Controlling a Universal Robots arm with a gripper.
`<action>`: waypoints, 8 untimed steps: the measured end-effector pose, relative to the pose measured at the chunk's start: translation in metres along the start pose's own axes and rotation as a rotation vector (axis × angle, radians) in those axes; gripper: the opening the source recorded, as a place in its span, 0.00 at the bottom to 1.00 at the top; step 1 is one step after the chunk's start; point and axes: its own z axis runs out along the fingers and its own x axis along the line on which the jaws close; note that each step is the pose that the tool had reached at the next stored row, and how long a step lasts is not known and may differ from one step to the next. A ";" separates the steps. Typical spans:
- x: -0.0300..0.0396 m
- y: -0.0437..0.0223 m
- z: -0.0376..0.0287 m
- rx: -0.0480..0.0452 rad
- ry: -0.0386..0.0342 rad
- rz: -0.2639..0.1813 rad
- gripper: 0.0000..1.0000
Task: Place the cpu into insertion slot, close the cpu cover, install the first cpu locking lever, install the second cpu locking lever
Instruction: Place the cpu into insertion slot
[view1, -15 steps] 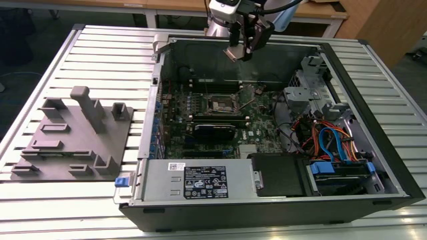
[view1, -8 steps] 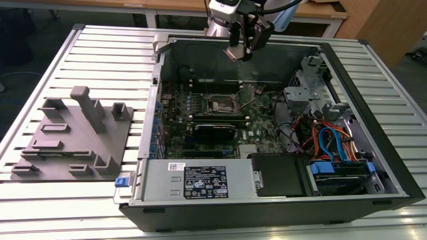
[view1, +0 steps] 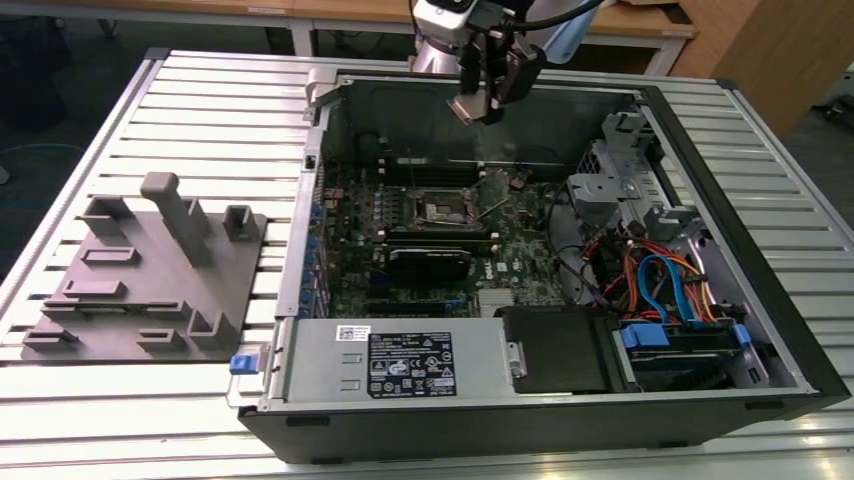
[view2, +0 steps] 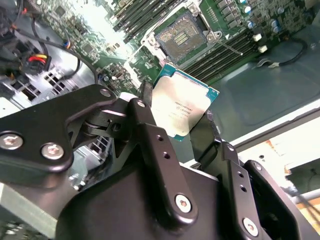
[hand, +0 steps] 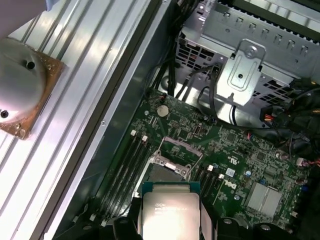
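The biggest thing here is the slatted metal table (view1: 200, 90). An opened-up PC case (view1: 534, 430) lies flat on it. At the exterior view's left, just beside the case, a grey block (view1: 147, 270) with pegs and pockets sits on the table.

Inside the case, the green board (view1: 400, 215) takes up the middle. The power supply (view1: 387, 360) runs along the near edge.

The gripper (view1: 483, 105) hangs over the far end of the case, well above the board. Its fingers are clamped on the cpu (view2: 182, 105), one on each side edge. The cpu's silver face shows in both wrist views, and it's a bit tilted in the second one.

The socket (view1: 442, 207) sits around the middle of the board between the long memory slots. It's well apart from the cpu, which is up in the air and not touching anything but the fingers. The socket's pin field (view2: 181, 36) is bare.

In the first wrist view, the thin metal cover (hand: 177, 149) looks flipped up off the socket's far edge, though I can't make out the angle. The locking levers look released, angled out away from the socket.
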 end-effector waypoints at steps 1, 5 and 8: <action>0.0000 -0.0001 0.0007 -0.0004 -0.0015 0.018 0.54; -0.0001 -0.0002 0.0025 -0.0015 -0.0067 0.076 0.54; -0.0001 -0.0003 0.0028 -0.0017 -0.0082 0.093 0.54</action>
